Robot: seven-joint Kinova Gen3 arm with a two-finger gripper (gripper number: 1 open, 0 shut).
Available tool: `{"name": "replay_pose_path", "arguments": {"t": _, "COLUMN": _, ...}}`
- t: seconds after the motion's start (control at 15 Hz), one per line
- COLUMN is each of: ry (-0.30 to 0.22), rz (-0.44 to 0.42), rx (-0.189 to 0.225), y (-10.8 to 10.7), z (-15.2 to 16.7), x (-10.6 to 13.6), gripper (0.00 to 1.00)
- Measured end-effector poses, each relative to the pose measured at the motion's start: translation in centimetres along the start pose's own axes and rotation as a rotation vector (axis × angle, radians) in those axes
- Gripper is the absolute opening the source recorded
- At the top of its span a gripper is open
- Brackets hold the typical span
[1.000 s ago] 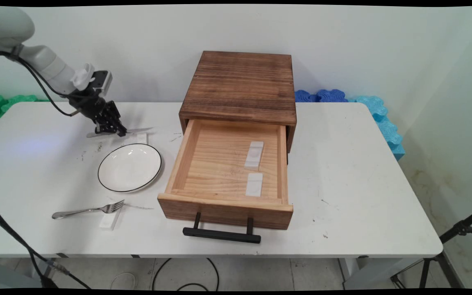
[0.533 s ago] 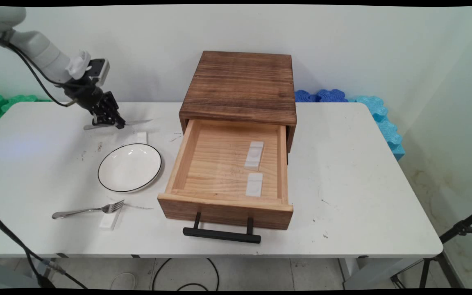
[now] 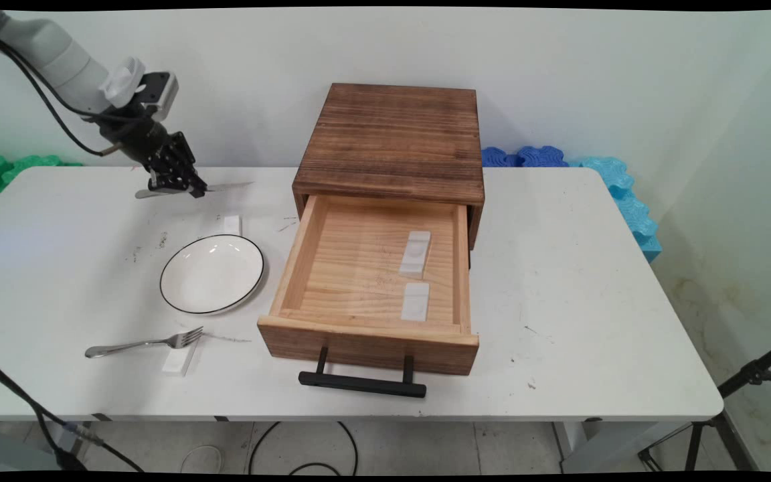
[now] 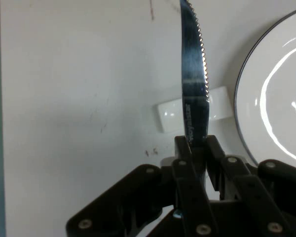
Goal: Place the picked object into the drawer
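Gripper [image 3: 177, 189] risen since earlier frames, knife [image 3: 193, 189] carried up with it, now clear of table [image 3: 559, 281], over far left part. Fingers [image 4: 187, 163] clamped on knife at mid-length; blade level, serrated edge seen in hand view. Stamped lettering on blade, unreadable. Below knife: small white block [image 3: 231, 223], just beyond plate [image 3: 211, 273]. Fork [image 3: 141, 343] near front edge, tines on second white block [image 3: 180, 360]. Wooden box [image 3: 392, 144], drawer [image 3: 372, 281] pulled open, two white blocks inside.
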State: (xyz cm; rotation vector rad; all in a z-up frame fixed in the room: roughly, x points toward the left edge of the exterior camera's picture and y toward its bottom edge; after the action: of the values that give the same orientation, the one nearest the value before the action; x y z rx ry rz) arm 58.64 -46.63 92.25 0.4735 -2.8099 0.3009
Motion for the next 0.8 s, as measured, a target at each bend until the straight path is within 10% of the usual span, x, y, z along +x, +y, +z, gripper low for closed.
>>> {"name": "replay_pose_path", "arguments": {"t": 0.8, "ry": 0.056, "rz": 0.057, "rx": -0.028, "y": 3.8, "z": -4.4, "x": 7.3, "gripper": 0.0}}
